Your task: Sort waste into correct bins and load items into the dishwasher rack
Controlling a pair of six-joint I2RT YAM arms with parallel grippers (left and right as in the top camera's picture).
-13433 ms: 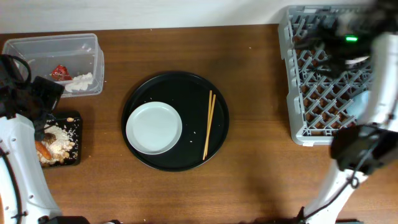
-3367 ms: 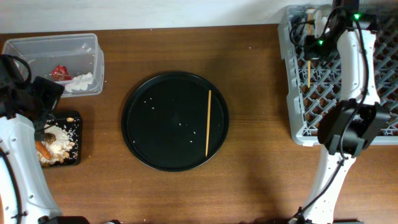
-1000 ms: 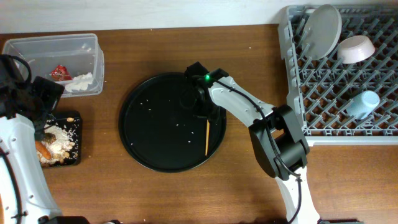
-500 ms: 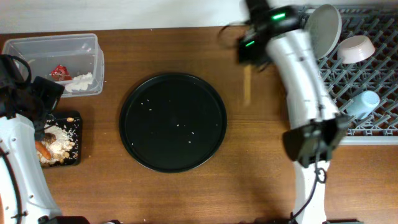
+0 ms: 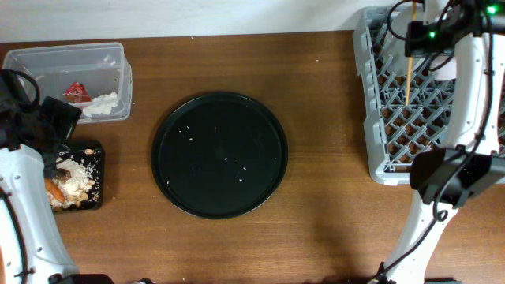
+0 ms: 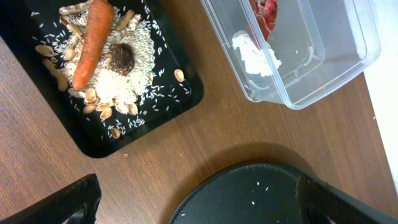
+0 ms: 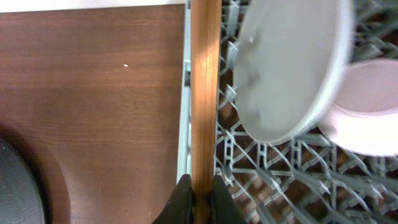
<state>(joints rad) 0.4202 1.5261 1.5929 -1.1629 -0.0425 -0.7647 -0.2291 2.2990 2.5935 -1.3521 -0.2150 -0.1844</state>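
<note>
**Chopstick held over the dishwasher rack**

Overhead: The right gripper (image 5: 413, 33) is seen above the far-left part of the dishwasher rack (image 5: 387, 150). A wooden chopstick (image 5: 409, 75) extends from it over the pegs, and contact with them cannot be judged. Scattered rice grains lie on the round black tray (image 5: 219, 154).

Left wrist: The left gripper (image 6: 198, 186) is shown with its fingers spread wide apart. The carrot (image 6: 92, 40) and brown lump (image 6: 122, 57) rest on rice-and-nut scraps (image 6: 124, 84) in the black rectangular tray (image 6: 180, 93). The red wrapper (image 6: 264, 12) and white tissue (image 6: 255, 55) lie in the clear tub (image 6: 329, 62).

Right wrist: The chopstick is clamped between the closed fingers. The grey plate (image 7: 289, 68) stands on edge in the rack, with the pinkish bowl (image 7: 370, 115) just beside it.
</note>
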